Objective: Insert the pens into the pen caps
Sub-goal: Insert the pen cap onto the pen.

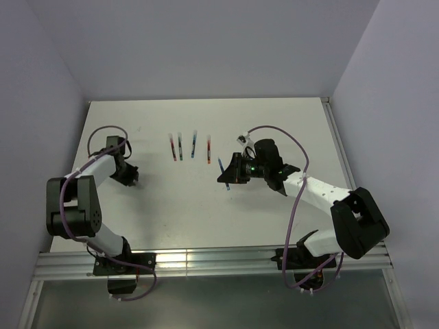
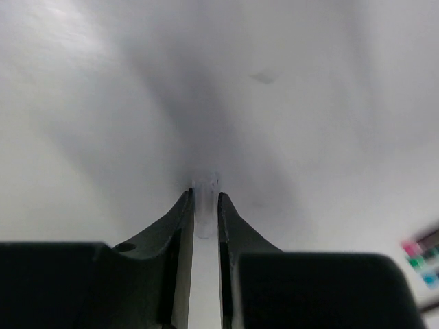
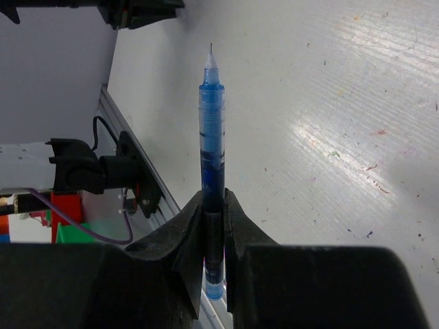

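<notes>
My right gripper [image 1: 227, 177] is shut on a blue pen [image 1: 221, 166] and holds it above the table's middle. In the right wrist view the blue pen [image 3: 212, 130] stands out from between the right gripper's [image 3: 213, 197] jaws, with its fine tip pointing away. My left gripper [image 1: 132, 176] is low over the table at the left. In the left wrist view the left gripper [image 2: 204, 195] is shut on a short, pale, see-through tube [image 2: 205, 188] that looks like a pen cap. Several more pens lie in a row at the back: red [image 1: 172, 147], dark [image 1: 180, 145], blue [image 1: 194, 145], red [image 1: 208, 145].
Grey walls close in the table at the back and sides. A metal rail [image 1: 206, 262] runs along the near edge, and also shows in the right wrist view [image 3: 130, 164]. The left arm [image 3: 137, 10] shows at the top of the right wrist view. Blurred coloured patches [image 2: 422, 255] sit at the left wrist view's right edge.
</notes>
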{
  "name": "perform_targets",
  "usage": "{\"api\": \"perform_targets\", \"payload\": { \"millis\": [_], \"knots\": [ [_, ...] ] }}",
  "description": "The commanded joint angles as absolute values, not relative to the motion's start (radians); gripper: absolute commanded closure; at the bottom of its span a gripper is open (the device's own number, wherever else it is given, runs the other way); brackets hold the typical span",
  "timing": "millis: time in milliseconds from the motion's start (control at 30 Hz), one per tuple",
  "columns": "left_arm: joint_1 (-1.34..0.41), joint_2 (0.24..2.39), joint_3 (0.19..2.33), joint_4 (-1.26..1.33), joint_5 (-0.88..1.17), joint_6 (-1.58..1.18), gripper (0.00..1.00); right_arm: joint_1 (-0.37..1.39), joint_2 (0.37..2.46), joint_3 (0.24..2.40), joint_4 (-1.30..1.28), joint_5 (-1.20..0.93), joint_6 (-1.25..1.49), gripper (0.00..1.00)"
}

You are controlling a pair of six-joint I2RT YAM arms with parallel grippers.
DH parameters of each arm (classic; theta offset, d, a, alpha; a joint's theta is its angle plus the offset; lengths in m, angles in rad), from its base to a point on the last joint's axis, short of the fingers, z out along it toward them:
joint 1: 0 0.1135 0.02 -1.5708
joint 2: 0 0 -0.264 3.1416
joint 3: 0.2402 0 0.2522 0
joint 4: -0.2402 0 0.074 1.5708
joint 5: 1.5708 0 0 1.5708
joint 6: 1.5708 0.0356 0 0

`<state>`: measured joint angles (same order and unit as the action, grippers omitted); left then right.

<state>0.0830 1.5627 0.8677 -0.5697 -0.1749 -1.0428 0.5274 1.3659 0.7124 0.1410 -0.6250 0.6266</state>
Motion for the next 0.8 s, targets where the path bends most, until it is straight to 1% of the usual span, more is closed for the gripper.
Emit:
{"api": "perform_targets", "payload": {
  "millis": [0,67,200,233,400,500,700,767],
  "knots": [
    [0.015,1.565,0.942,-0.437,-0.009,-0.991,1.0,0.525,1.35,0.741,0.16,-0.627,0.595,1.0],
    [-0.026,1.552,0.953,-0.388,0.043,-0.973,1.0,0.526,1.35,0.749,0.166,-0.635,0.586,1.0],
    [-0.07,1.51,0.979,-0.264,0.23,-0.933,1.0,0.537,1.322,0.776,0.152,-0.621,0.554,1.0],
    [-0.084,1.505,0.988,-0.243,0.3,-0.925,1.0,0.546,1.321,0.799,0.138,-0.621,0.537,1.0],
    [-0.115,1.465,1.04,-0.065,0.498,-0.881,1.0,0.58,1.345,0.902,0.095,-0.624,0.503,1.0],
    [-0.118,1.436,1.058,-0.011,0.575,-0.879,1.0,0.601,1.379,0.961,0.049,-0.618,0.473,1.0],
    [-0.118,1.43,1.107,-0.009,0.696,-0.85,1.0,0.63,1.44,1.058,0.008,-0.606,0.453,1.0],
    [-0.12,1.41,1.091,0.049,0.718,-0.863,1.0,0.635,1.459,1.081,-0.032,-0.597,0.44,1.0]
  ]
}}
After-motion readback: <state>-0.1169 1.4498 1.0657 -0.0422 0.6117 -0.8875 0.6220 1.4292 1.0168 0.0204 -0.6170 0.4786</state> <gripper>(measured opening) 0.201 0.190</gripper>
